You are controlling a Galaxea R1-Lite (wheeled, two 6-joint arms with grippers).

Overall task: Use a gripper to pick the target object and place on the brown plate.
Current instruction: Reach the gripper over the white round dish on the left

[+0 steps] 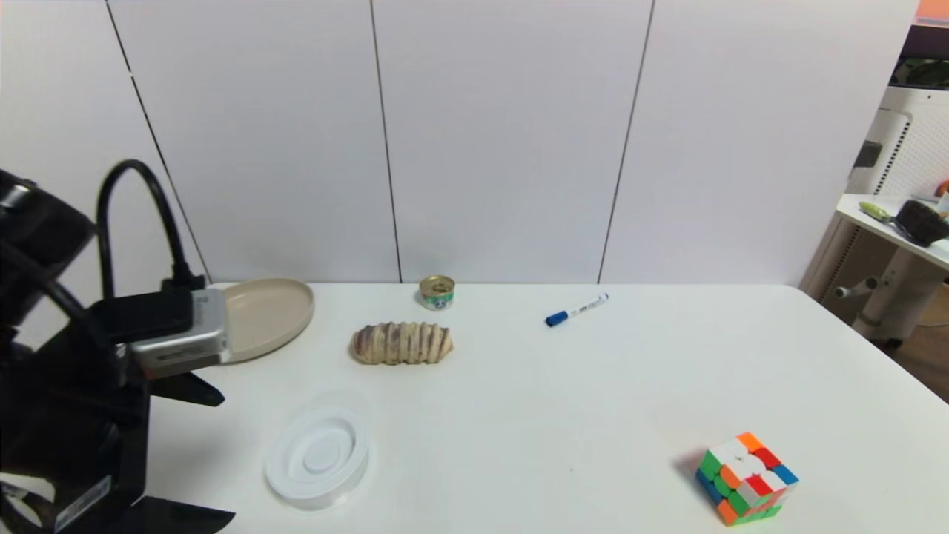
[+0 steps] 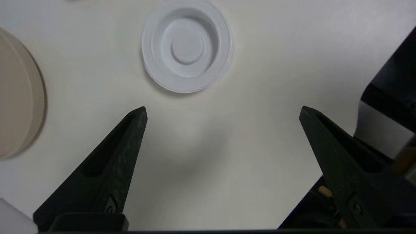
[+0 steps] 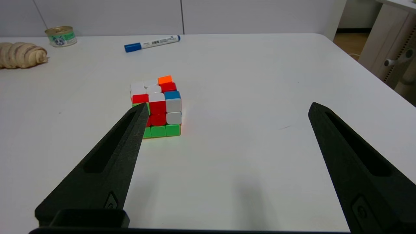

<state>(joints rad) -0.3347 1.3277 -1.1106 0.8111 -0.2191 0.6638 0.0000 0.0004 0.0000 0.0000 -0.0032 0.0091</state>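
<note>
The white ringed disc [image 1: 317,456] lies flat on the white table near the front left. It also shows in the left wrist view [image 2: 187,45]. The brown plate [image 1: 270,315] sits at the back left, partly hidden by my left wrist camera, and its rim shows in the left wrist view [image 2: 19,104]. My left gripper [image 1: 207,452] hovers above the table just left of the disc, open and empty [image 2: 222,110]. The disc lies beyond its fingertips, apart from them. My right gripper [image 3: 227,107] is open and empty, low over the table's right part, and is out of the head view.
A braided bread roll [image 1: 401,343], a small gold-topped tin can [image 1: 437,291] and a blue-capped marker [image 1: 577,309] lie toward the back. A colour cube [image 1: 745,478] sits front right, beyond and below my right gripper's left fingertip. The table's right edge is near.
</note>
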